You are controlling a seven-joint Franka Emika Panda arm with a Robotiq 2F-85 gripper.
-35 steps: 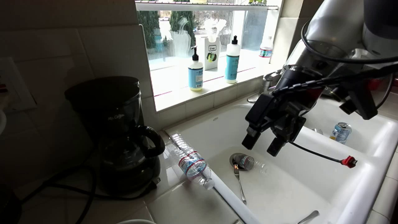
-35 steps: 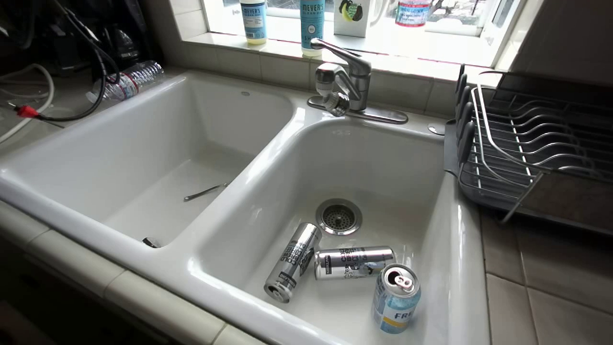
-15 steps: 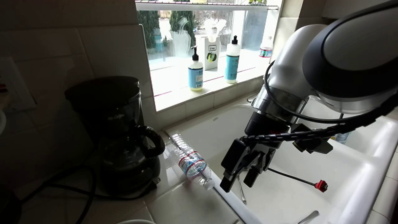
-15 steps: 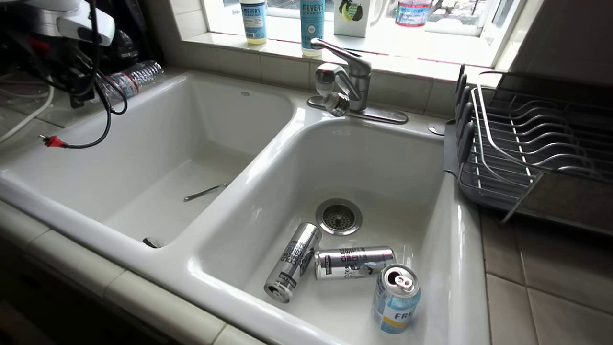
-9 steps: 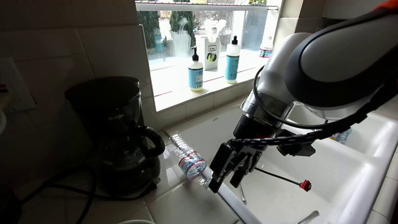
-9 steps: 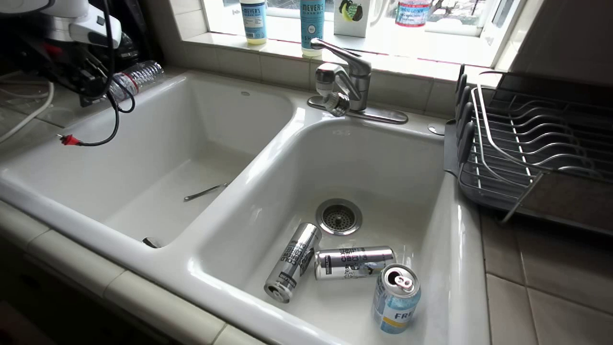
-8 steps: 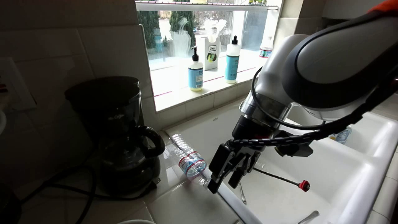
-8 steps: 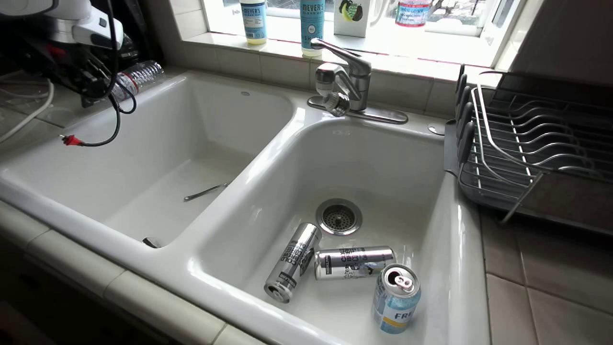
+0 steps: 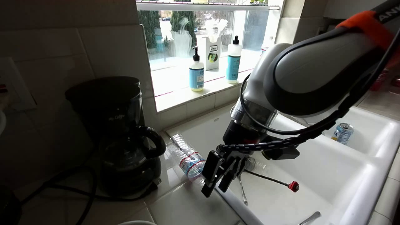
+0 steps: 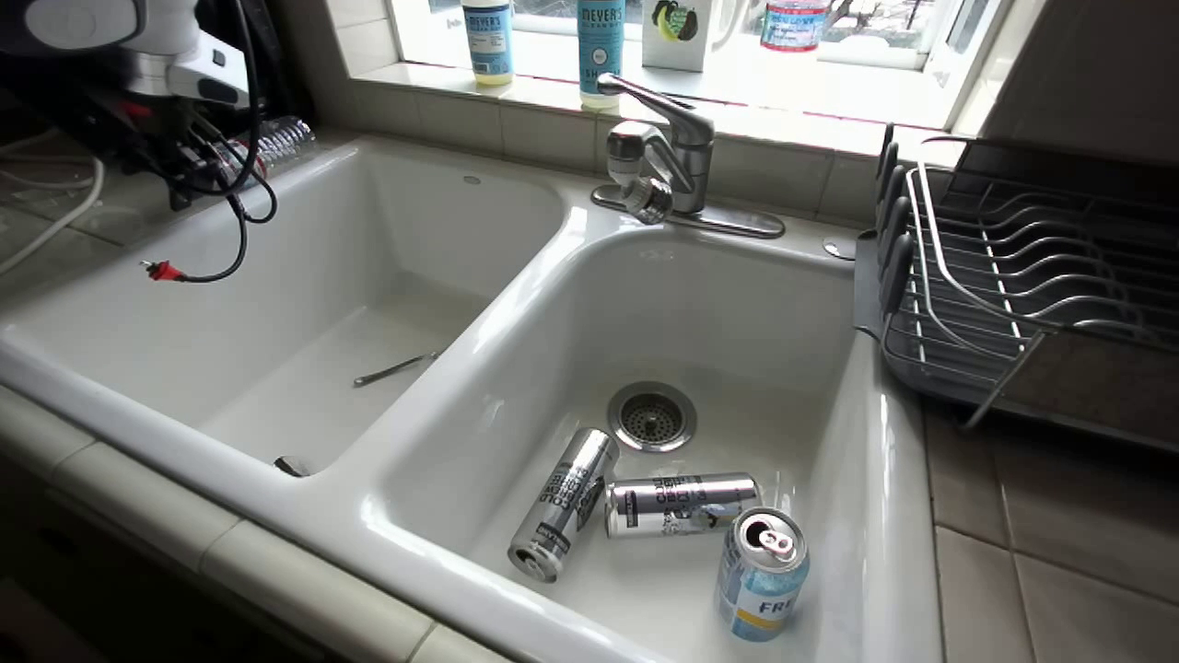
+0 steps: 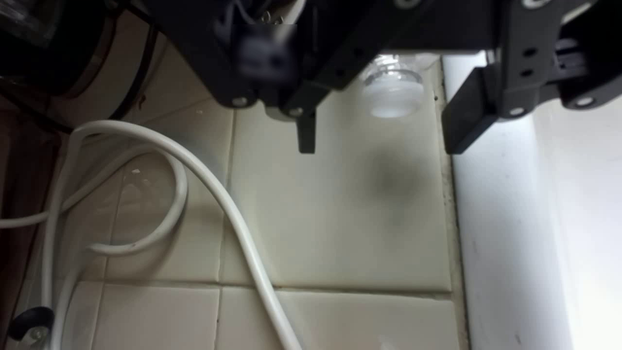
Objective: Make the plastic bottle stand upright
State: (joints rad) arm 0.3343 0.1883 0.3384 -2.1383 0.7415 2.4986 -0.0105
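Observation:
The plastic bottle (image 9: 189, 161), clear and ribbed with a red-edged label, lies on its side on the counter by the sink's edge. It also shows partly behind the arm in an exterior view (image 10: 284, 138). My gripper (image 9: 215, 188) is open, at the bottle's cap end, and hides the cap in that view. In the wrist view the gripper (image 11: 381, 141) has its fingers wide apart, with the white cap (image 11: 392, 96) between them, touching neither. The bottle's body is hidden behind the gripper there.
A black coffee maker (image 9: 115, 134) stands beside the bottle. The white sink (image 9: 300, 175) holds drink cans (image 9: 257, 165) and a fork (image 9: 242, 190). A white cable (image 11: 228, 204) loops over the counter. Soap bottles (image 9: 196, 76) stand on the sill. A faucet (image 10: 686, 152) is behind the sink.
My gripper has come down and across from over the sink to the bottle's cap end at the counter's edge, staying open. The bottle has not moved.

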